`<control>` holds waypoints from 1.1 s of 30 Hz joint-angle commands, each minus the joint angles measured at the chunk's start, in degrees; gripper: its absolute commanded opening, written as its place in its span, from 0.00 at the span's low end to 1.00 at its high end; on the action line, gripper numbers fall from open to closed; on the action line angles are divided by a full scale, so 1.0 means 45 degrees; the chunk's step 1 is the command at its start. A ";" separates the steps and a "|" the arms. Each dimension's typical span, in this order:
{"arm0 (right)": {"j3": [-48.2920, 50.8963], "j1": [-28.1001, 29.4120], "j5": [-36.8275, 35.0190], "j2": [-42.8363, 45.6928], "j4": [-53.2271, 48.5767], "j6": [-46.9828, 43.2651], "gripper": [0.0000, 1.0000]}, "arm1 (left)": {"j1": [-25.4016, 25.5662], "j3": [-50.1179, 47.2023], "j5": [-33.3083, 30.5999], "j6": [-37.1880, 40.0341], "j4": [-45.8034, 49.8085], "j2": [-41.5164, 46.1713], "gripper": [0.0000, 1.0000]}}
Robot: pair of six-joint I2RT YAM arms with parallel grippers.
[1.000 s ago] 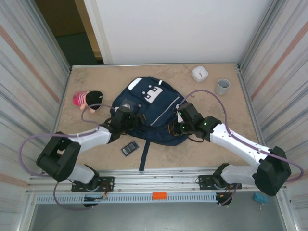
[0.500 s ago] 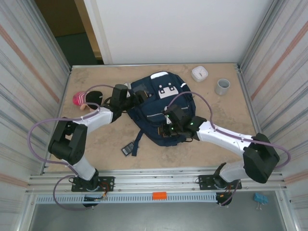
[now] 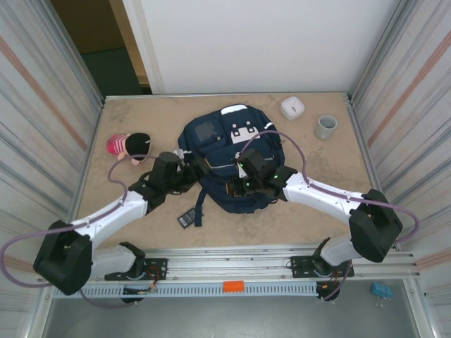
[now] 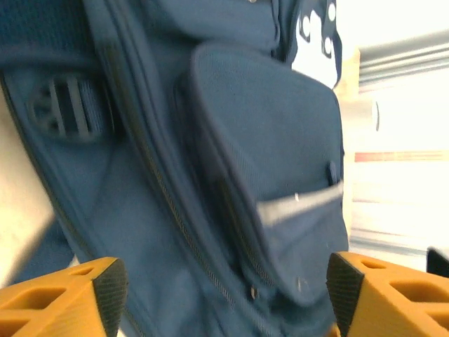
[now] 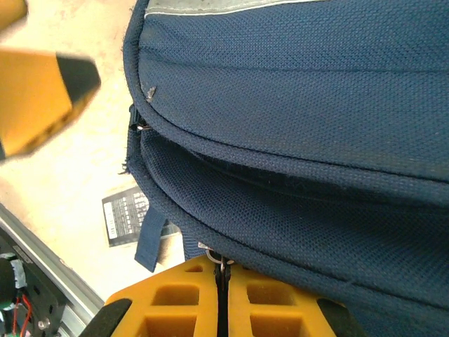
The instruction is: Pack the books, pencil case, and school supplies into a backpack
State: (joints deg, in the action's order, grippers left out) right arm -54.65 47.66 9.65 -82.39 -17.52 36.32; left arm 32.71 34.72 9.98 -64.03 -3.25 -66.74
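Top external, backpack (image 3: 225,148): flat on the worktop (image 3: 141,127), zip seemingly closed.
Right tool (image 5: 221,281): at the backpack's near edge, pinched tight on the zipper pull (image 5: 222,264).
Left tool (image 3: 189,167): at the backpack's left side, jaws wide, empty.
Technique: left hovers by the fabric; right draws the pull along the track, not upward.
Black supply (image 3: 187,218): just beside the backpack's near-left corner.

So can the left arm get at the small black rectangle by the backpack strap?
Probably yes: the small black rectangle lies uncovered on the table, near the open left pincer.
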 commanded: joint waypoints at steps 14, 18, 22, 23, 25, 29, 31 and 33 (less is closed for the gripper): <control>-0.0739 0.0071 0.0683 -0.0199 0.0222 -0.0648 0.00 | 0.1693 -0.1658 -0.1067 -0.3685 -0.4053 -0.0298 0.70; -0.0664 0.0088 0.0683 -0.0138 0.0233 -0.0622 0.00 | 0.1794 -0.1278 -0.1210 -0.3564 -0.4187 -0.0420 0.69; -0.0688 0.0132 0.0723 -0.0119 0.0222 -0.0629 0.00 | 0.1814 -0.1357 -0.1587 -0.3799 -0.4714 -0.0709 0.60; -0.0698 0.0143 0.0712 -0.0116 0.0231 -0.0623 0.00 | 0.1831 -0.1417 -0.1664 -0.3897 -0.4956 -0.0803 0.57; -0.0716 0.0159 0.0745 -0.0107 0.0223 -0.0629 0.00 | 0.1860 -0.1434 -0.1696 -0.4044 -0.5339 -0.1122 0.53; -0.0703 0.0171 0.0792 -0.0016 0.0261 -0.0736 0.00 | 0.1847 -0.1336 -0.1500 -0.4255 -0.5683 -0.1929 0.45; -0.0692 0.0200 0.0754 0.0090 0.0118 -0.0857 0.00 | 0.1787 -0.1427 -0.1561 -0.4292 -0.6010 -0.2240 0.28; -0.0662 0.0183 0.0555 0.0289 -0.0307 -0.1051 0.00 | 0.1636 -0.1523 -0.1708 -0.4111 -0.5893 -0.2327 0.12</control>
State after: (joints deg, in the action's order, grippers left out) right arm -55.72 47.66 11.60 -83.22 -18.68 34.17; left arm 40.58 27.53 4.40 -83.11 -27.75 -76.44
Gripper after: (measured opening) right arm 0.088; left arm 0.160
